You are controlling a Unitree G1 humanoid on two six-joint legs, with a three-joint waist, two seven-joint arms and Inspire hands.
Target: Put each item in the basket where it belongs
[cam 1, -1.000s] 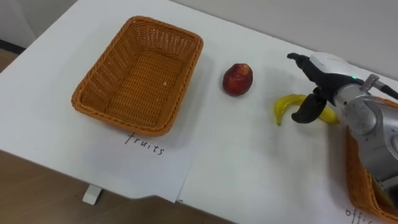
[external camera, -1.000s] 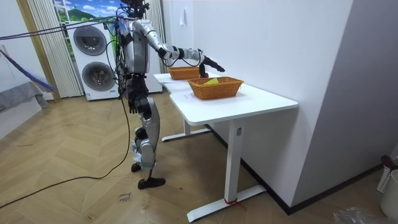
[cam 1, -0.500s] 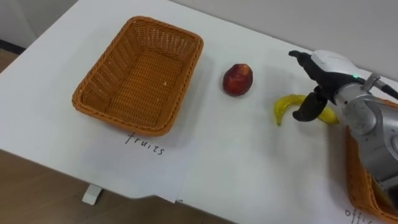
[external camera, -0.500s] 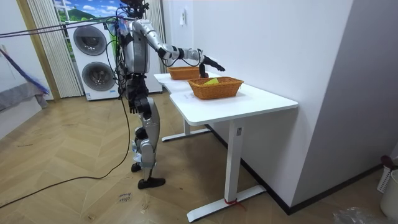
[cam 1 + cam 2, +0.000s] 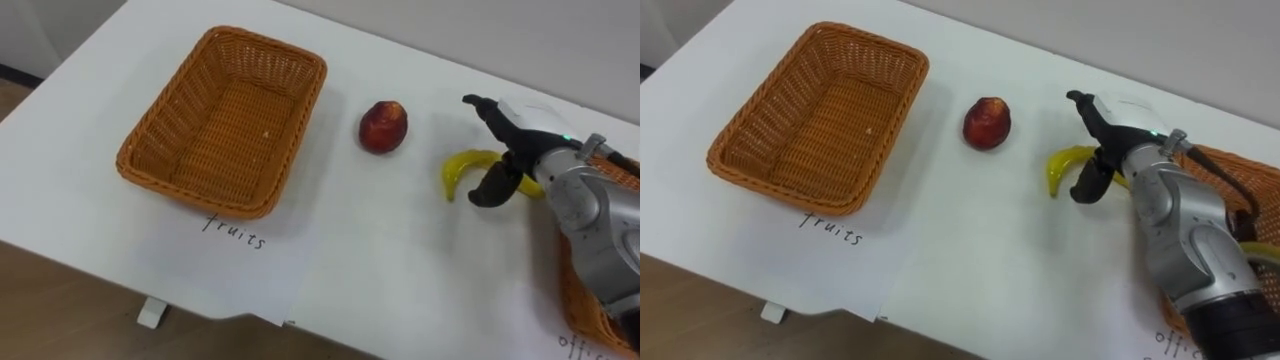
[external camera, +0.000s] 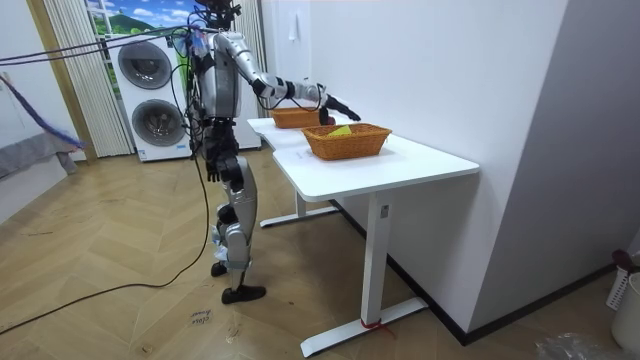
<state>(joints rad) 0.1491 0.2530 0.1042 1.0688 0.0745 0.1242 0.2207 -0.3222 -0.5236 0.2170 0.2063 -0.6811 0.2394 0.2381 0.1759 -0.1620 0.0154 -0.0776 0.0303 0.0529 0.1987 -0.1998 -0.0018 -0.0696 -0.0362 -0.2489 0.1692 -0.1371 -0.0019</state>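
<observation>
An empty wicker basket stands at the left on a paper sheet marked for fruit. A red apple lies on the white table just right of it. Further right lies a yellow banana. My right hand hovers open over the banana's right end, with straight fingers pointing away and the thumb hanging beside the fruit. The second wicker basket sits at the far right under my forearm, with something yellow inside. In the room view I stand at the table's edge with the right arm stretched over it.
A wall runs close behind the table's far edge. The near edge drops to a wooden floor. Bare tabletop lies between the fruit basket and the apple and in front of the banana. Washing machines stand behind me.
My right hand has sunk a little toward the banana. The apple, banana and baskets have stayed where they were.
</observation>
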